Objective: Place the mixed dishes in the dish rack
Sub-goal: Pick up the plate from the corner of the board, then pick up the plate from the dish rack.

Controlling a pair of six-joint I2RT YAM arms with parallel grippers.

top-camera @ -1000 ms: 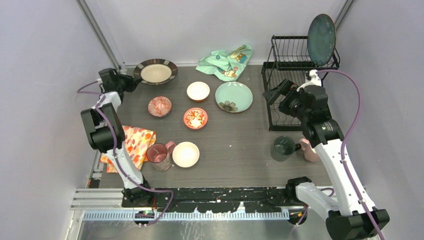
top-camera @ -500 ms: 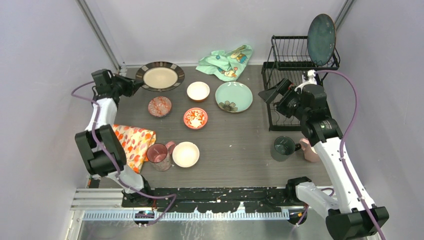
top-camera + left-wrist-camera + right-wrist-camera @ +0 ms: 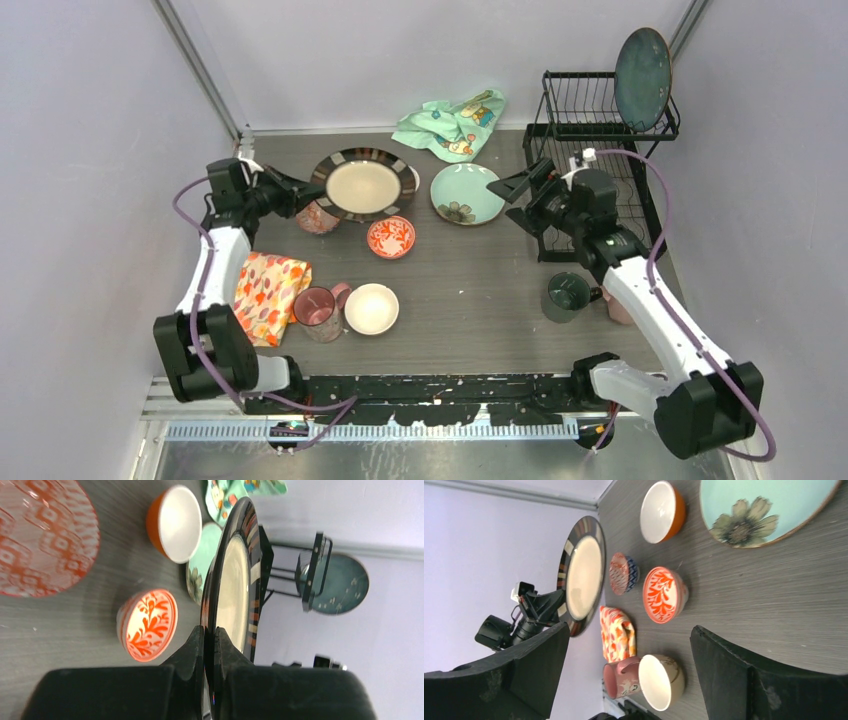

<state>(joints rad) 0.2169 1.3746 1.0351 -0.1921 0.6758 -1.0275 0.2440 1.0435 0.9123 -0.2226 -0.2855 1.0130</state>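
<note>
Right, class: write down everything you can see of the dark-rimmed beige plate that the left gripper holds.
The beige plate is round and glossy, ceramic by its look, with a plain cream centre and a broad dark rim broken by paler striped patches. The left gripper is shut on its rim, one finger on each face; nothing else seems to touch it. It hangs face up, clear of the table, partly over a red-patterned bowl and beside the pale green plate.
</note>
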